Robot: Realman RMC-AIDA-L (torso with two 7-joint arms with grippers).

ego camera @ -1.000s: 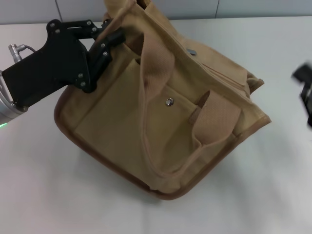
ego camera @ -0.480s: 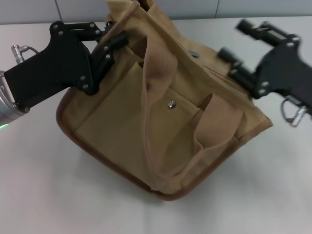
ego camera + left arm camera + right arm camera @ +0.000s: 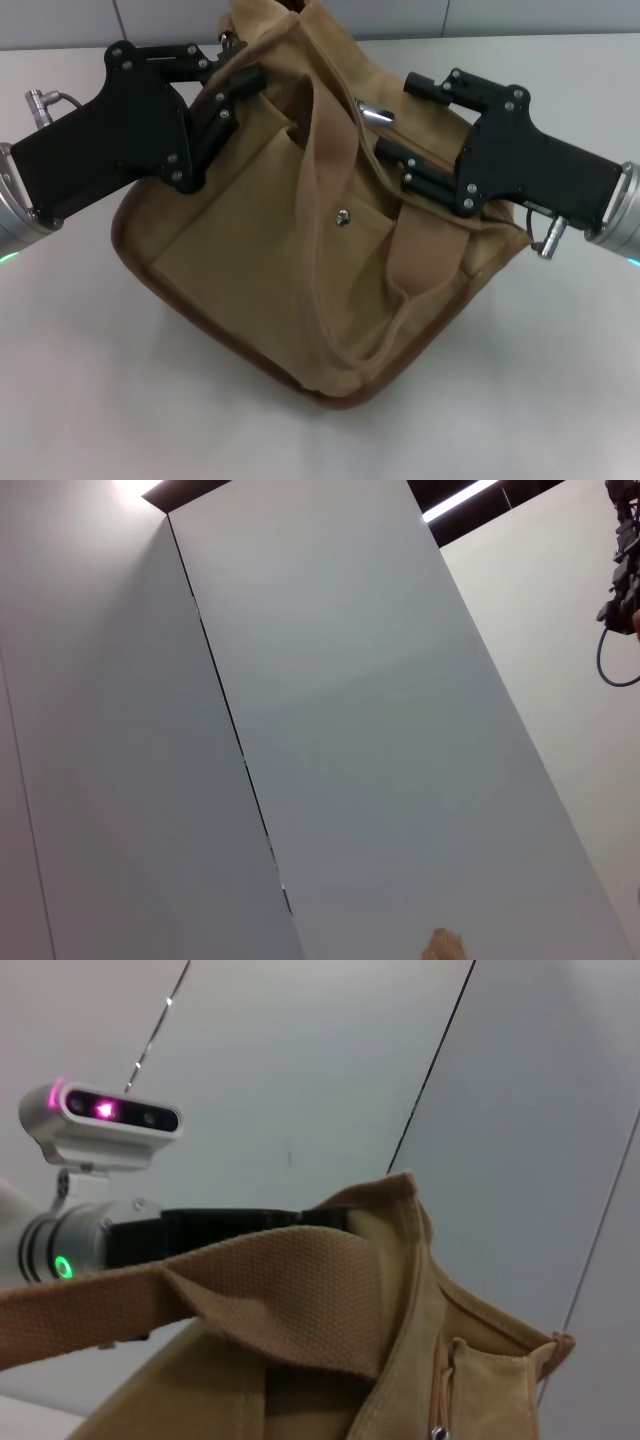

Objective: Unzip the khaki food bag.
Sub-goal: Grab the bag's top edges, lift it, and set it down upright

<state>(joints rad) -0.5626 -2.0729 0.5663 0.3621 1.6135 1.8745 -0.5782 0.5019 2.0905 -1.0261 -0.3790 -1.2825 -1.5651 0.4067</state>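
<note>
Khaki food bag (image 3: 300, 260) tilted on white table (image 3: 90, 380). Left gripper (image 3: 235, 95) clamped on bag's upper left corner. Right gripper (image 3: 395, 125) open around silver zipper pull (image 3: 373, 112) at bag top.

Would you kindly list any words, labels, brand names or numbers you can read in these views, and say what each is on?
No readable text in any view.
khaki food bag: plain canvas, no label or logo visible.
left gripper and right gripper: black housings, no markings legible.
</note>
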